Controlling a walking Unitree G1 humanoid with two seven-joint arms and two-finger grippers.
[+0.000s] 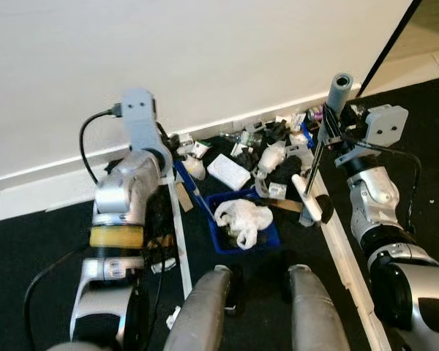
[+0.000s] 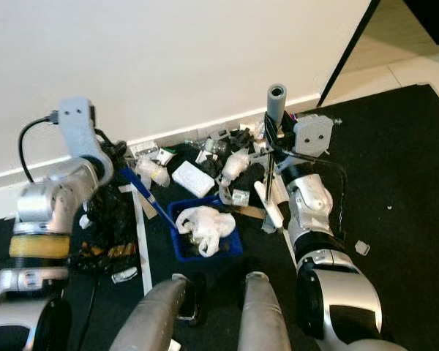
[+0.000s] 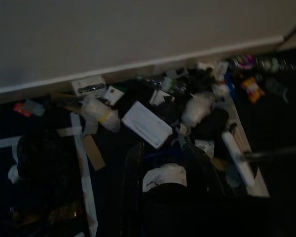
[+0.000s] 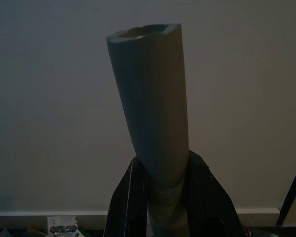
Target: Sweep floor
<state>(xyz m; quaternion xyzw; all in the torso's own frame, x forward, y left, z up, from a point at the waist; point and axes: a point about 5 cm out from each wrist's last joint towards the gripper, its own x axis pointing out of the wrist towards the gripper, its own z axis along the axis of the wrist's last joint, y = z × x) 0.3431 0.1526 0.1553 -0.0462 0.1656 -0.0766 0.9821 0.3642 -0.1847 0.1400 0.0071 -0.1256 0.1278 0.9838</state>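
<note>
Blue dustpan [image 1: 243, 223] holds some litter; my right tool [image 4: 160, 190] clamps the broom handle [image 4: 153, 118], left tool's state I cannot tell, much rubbish [image 1: 274, 157] remains.

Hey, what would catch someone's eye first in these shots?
A heap of litter against the white wall, spilling toward a blue dustpan that holds a crumpled white bag. To its right, the right tool grips a grey broom handle standing over the pile.
</note>
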